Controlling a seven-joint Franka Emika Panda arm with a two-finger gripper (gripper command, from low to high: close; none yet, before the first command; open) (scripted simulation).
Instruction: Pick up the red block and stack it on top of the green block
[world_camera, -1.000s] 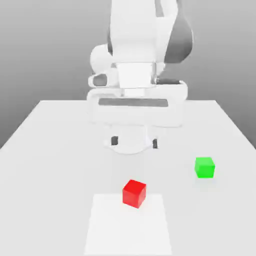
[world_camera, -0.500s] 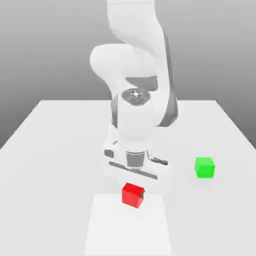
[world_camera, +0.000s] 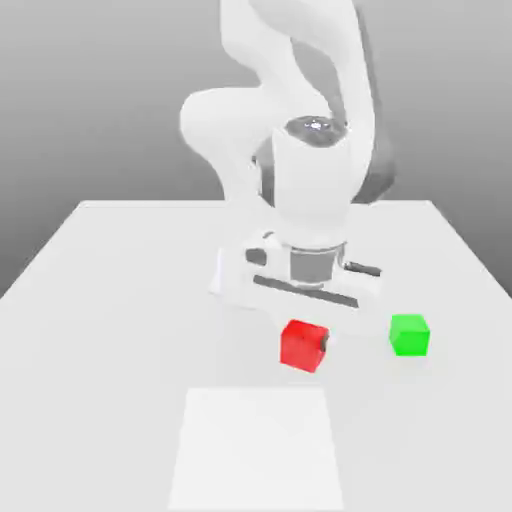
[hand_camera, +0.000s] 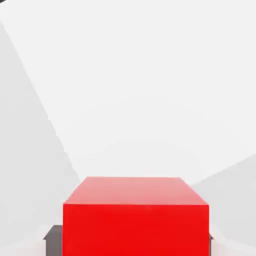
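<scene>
The red block (world_camera: 303, 346) hangs just above the table, held under the white hand by my gripper (world_camera: 304, 345), which is shut on it. A dark fingertip (world_camera: 325, 340) shows at the block's side. In the hand view the red block (hand_camera: 135, 215) sits close up between dark finger pads (hand_camera: 52, 235) on either side. The green block (world_camera: 409, 334) rests on the table to the exterior view's right of the red one, a short gap apart.
A pale square patch (world_camera: 257, 448) marks the white table (world_camera: 110, 300) in front of the arm. The arm's white base and links rise behind the blocks.
My gripper came down and shut on the red block at the pale square. It has since lifted it and carried it toward the green block on the exterior view's right.
</scene>
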